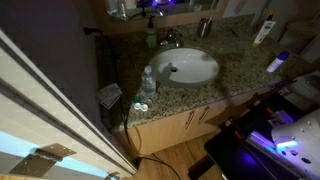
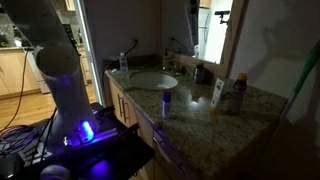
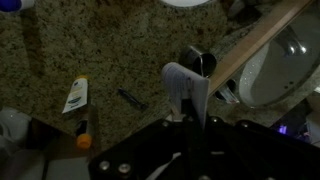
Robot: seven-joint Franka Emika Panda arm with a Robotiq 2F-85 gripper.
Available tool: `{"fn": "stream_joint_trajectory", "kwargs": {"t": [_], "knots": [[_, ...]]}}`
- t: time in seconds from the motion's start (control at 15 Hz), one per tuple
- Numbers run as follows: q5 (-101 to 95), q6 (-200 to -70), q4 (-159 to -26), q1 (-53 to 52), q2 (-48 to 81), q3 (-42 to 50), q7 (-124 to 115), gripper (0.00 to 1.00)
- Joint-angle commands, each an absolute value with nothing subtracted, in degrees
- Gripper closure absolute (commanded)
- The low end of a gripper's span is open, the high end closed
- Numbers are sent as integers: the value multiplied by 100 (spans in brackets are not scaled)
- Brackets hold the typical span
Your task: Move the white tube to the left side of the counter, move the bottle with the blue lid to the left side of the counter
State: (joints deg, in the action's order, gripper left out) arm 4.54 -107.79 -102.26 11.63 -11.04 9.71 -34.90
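Dark pincer [image 3: 188, 140], its jaws shut, hangs apart from the slim white squeeze tube [image 2: 217, 93] and small blue-lidded pale bottle [image 2: 167, 103] standing on the speckled granite surface [image 2: 200, 116], so a careless approach may tip either toward the oval sink [image 2: 150, 80].

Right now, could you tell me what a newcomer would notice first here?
The white oval sink set in the granite counter, bright against the dim room. Then the violet-blue glow on the robot beside the counter, and the blue-lidded bottle near the front edge.
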Motion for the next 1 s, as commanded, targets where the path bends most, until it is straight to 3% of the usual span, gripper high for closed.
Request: {"fn": "stream_joint_trajectory", "kwargs": {"t": [0.0, 0.47, 0.93], "knots": [[400, -10689, -10215, 1160, -1014, 924, -3464, 99], [1173, -10264, -10441, 113, -939, -79, -3023, 99], [1106, -10458, -10607, -102, -859, -319, -3108, 99]]}}
